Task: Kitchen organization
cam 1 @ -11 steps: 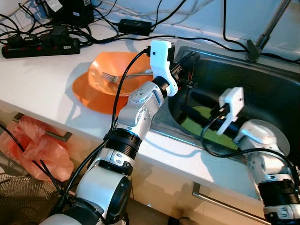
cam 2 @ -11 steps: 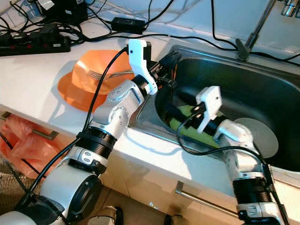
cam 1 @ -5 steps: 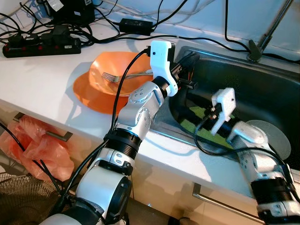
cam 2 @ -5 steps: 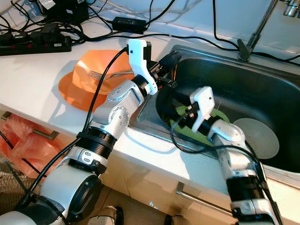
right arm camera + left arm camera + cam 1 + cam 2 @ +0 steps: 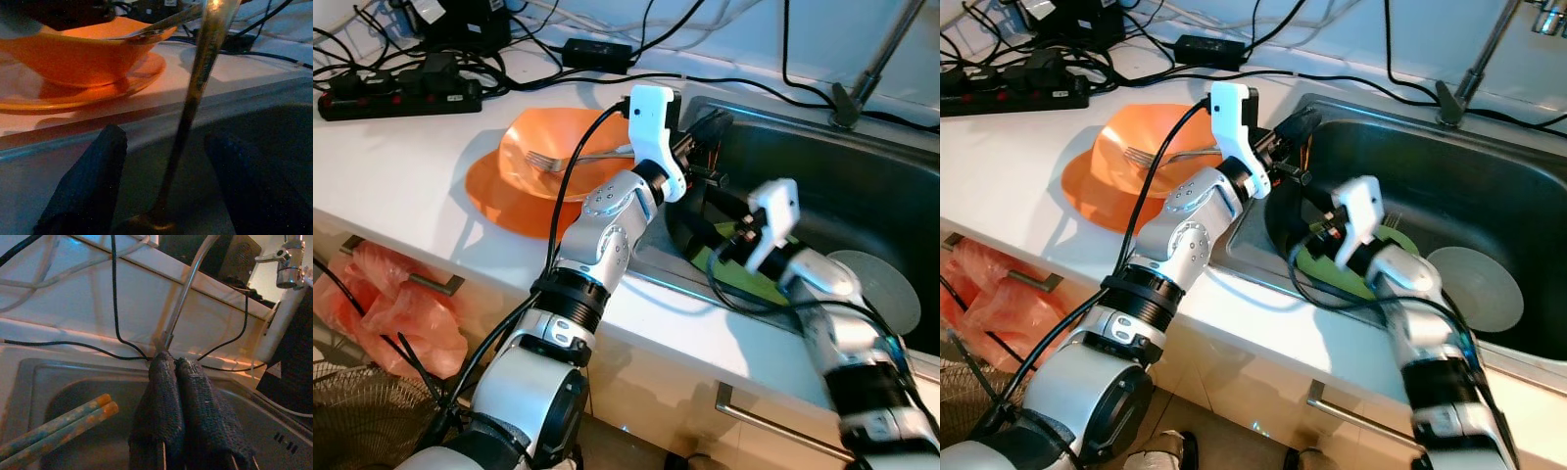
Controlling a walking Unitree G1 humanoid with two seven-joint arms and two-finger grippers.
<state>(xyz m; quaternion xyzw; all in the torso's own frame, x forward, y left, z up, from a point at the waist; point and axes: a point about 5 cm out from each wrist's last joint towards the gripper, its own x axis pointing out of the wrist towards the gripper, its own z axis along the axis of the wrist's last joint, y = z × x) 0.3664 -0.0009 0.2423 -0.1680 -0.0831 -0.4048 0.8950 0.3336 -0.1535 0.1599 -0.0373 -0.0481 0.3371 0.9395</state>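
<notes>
Far left on the white countertop (image 5: 391, 166), a black power strip with tangled cables (image 5: 396, 93) is lying by the wall. Next over, the orange plastic bowl (image 5: 563, 157) is sitting on the flat orange plate (image 5: 499, 196), a silver fork (image 5: 570, 159) resting in the bowl. I'm hovering my left gripper (image 5: 181, 377) at the far-left rim of the stainless steel sink (image 5: 862, 186), its two fingers pressed together with nothing between them; two wooden chopsticks with orange tips (image 5: 58, 426) are poking up from the basin just beside it. I'm reaching my right gripper (image 5: 166, 186) low inside the sink, fingers spread wide to either side of a slim metal utensil handle (image 5: 200, 83) that's leaning against the sink wall, not touching it yet. A green round mat (image 5: 1361, 259) and a grey round plate (image 5: 1474, 289) are lying on the sink floor.

I judge I'm collecting cutlery out of the sink. Next move calls for closing the right fingers on that handle, then lifting it clear of the rim toward the orange bowl.
</notes>
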